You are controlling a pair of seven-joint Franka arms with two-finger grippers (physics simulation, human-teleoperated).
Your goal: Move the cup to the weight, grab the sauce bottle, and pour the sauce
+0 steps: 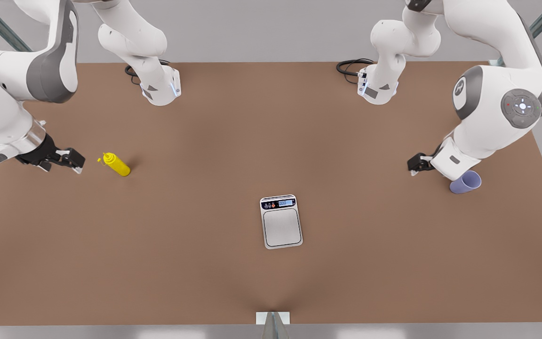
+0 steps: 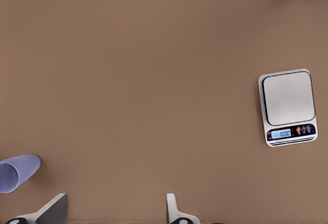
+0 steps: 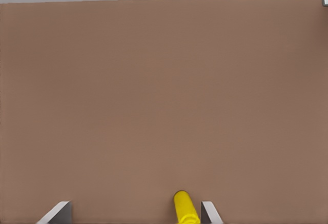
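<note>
Table centre: the weight (image 1: pixel 281 221) stands alone on the brown table (image 1: pixel 205 263), bare top on every side of it.
Right gripper (image 1: pixel 74 162): fingers spread, on the front view's left, near the sauce bottle (image 1: pixel 116 164), open tabletop beyond.
Left gripper (image 1: pixel 416 165): fingers apart, on the front view's right; the cup (image 1: pixel 465 182) stands upright just beside it, the arm's wrist overhanging it.
Cup to weight: bare table between.

The surface (image 1: pixel 205 263) looks matt brown. The weight (image 1: pixel 281 221) has a brushed metal plate. The sauce bottle (image 1: pixel 116 164) looks like smooth plastic.
</note>
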